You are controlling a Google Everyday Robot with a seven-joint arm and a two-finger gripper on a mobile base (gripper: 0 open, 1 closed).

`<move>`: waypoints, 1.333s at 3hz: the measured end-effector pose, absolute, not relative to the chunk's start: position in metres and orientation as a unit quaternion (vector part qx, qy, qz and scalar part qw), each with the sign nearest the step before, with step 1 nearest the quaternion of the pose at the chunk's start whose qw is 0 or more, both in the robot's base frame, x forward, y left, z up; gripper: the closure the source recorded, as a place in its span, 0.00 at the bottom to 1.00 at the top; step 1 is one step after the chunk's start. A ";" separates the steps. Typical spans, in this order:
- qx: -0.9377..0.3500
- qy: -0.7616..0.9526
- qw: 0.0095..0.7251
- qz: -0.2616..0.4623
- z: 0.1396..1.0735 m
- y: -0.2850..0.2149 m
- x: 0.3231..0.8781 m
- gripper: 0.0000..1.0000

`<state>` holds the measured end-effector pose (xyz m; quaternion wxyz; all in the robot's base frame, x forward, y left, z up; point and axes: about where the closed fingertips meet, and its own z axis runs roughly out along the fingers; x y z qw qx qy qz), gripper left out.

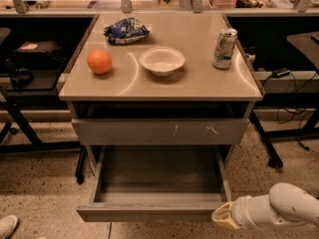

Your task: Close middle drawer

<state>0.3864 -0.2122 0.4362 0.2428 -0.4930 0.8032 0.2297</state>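
The middle drawer (149,212) is pulled far out at the bottom of the cabinet. Its plain grey front faces me and its grey box interior (159,176) holds nothing. Above it is a grey drawer front with white scratch marks (159,132), slightly out from the cabinet. My gripper (223,218) is at the lower right, on the end of a white arm (284,208). It sits right beside the right end of the middle drawer's front, at about the same height.
On the cabinet top (199,81) are an orange (99,61), a white bowl (162,60), a drink can (225,48) and a blue crumpled bag (125,31). Black desk frames and cables stand on both sides. A white shoe (7,226) is at the bottom left.
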 end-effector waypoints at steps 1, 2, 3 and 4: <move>-0.501 0.792 0.249 0.244 0.421 -0.192 0.397 1.00; -0.500 0.792 0.249 0.245 0.420 -0.191 0.397 0.80; -0.500 0.792 0.249 0.245 0.420 -0.191 0.397 0.59; -0.501 0.792 0.249 0.245 0.420 -0.191 0.397 0.34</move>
